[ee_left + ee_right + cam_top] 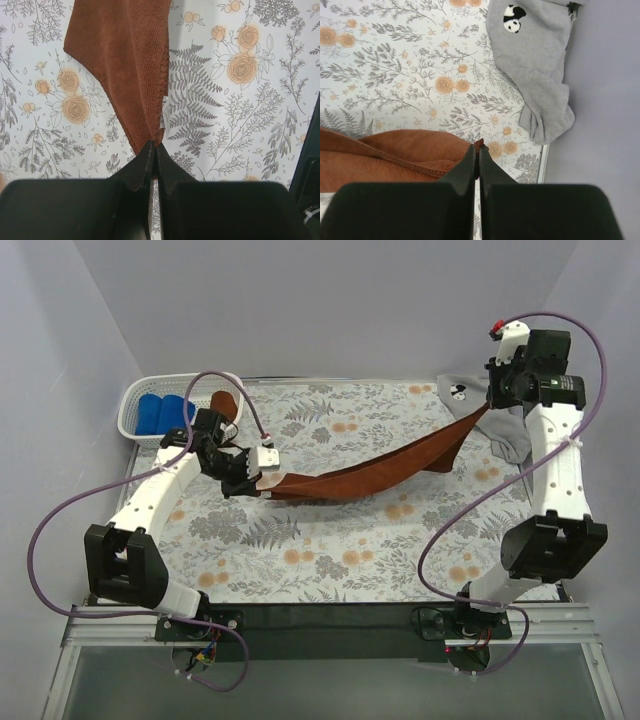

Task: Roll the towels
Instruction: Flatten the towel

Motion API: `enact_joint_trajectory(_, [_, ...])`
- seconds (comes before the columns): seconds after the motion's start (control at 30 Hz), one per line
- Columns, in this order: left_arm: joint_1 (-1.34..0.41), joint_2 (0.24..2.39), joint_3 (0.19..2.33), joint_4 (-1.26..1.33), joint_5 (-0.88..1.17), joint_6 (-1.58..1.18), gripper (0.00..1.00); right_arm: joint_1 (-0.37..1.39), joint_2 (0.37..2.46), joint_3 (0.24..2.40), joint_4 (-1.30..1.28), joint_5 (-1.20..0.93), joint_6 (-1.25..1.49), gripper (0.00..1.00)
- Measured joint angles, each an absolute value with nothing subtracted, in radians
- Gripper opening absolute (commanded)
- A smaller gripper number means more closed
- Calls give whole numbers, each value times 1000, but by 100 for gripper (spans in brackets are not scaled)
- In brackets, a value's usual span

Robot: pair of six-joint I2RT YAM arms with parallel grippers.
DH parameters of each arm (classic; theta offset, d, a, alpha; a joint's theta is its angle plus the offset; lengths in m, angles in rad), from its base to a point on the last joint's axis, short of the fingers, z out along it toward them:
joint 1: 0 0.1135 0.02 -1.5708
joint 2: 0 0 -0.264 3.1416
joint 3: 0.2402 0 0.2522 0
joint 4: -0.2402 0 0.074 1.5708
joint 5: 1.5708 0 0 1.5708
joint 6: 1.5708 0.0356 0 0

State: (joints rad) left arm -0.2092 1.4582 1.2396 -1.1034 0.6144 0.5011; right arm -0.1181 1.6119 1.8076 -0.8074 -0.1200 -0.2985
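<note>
While both sets of jaws are pressed tight on cloth, the left gripper [154, 146] pinches one corner of the rust-brown towel [125, 60] at the left of the overhead view. The right gripper [477, 147] pinches the towel's other end at the upper right. The towel hangs between them as a sagging band, running diagonally across the middle of the flowered table cover [330, 540]. Just beside the right gripper, at the upper right edge, a grey towel [535, 60] with a panda mark [514, 12] lies crumpled. In the upper left corner, a white basket [132, 405] holds rolled blue towels [152, 412].
</note>
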Motion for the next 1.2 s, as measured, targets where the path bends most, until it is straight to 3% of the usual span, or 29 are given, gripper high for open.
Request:
enact_joint_trajectory(0.3, [-162, 1459, 1245, -1138, 672, 509, 0, -121, 1418, 1713, -858, -131, -317, 1])
enact_joint_trajectory(0.4, [-159, 1479, 1269, -1140, 687, 495, 0, -121, 1514, 1707, -828, -135, -299, 1])
enact_joint_trajectory(0.6, [-156, 1571, 1312, -1050, 678, 399, 0, -96, 1936, 1752, -699, -134, -230, 1])
enact_joint_trajectory(0.67, [-154, 1612, 1322, -1011, 661, 365, 0, -90, 2035, 1776, -684, -138, -208, 20])
enact_joint_trajectory(0.73, [-153, 1650, 1332, -984, 649, 338, 0, -84, 2128, 1833, -688, -140, -194, 51])
enact_joint_trajectory(0.83, [-152, 1704, 1344, -950, 635, 298, 0, -81, 2171, 1884, -697, -152, -199, 79])
enact_joint_trajectory(0.9, [-152, 1726, 1344, -933, 629, 278, 0, -85, 2141, 1878, -706, -177, -218, 79])
enact_joint_trajectory(1.2, [-152, 1745, 1344, -883, 630, 211, 0, -123, 1695, 1471, -742, -271, -345, 57])
